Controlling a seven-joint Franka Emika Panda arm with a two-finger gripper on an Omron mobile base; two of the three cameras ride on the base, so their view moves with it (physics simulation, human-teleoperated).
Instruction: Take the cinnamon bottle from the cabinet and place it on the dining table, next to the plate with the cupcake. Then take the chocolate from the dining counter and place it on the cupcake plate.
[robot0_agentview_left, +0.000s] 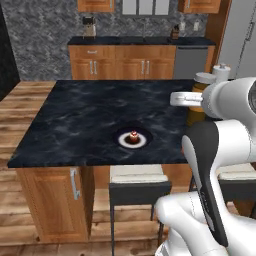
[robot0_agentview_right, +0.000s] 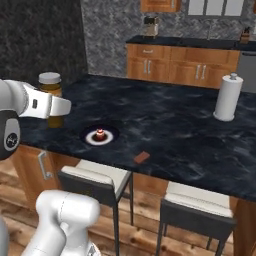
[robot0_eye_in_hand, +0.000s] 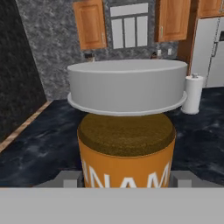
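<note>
The cinnamon bottle (robot0_eye_in_hand: 127, 153) is orange with a grey cap and brown powder inside. My gripper (robot0_eye_in_hand: 126, 179) is shut on it, one finger on each side of the label. In the base views the bottle (robot0_agentview_right: 50, 82) (robot0_agentview_left: 202, 78) stands upright in the gripper (robot0_agentview_right: 55, 107) in front of me, with the dark dining table behind it; whether it touches the top I cannot tell. The cupcake plate (robot0_agentview_right: 99, 136) (robot0_agentview_left: 132, 139) lies beyond the bottle, near the front edge. The brown chocolate (robot0_agentview_right: 142, 157) lies flat, further right of the plate.
A white paper towel roll (robot0_agentview_right: 227, 97) (robot0_eye_in_hand: 192, 94) stands on the far right of the table. Two stools (robot0_agentview_right: 95, 175) (robot0_agentview_right: 200, 200) are tucked under the front edge. Wooden cabinets (robot0_agentview_left: 117, 65) and a coffee machine (robot0_agentview_right: 150, 26) line the back wall.
</note>
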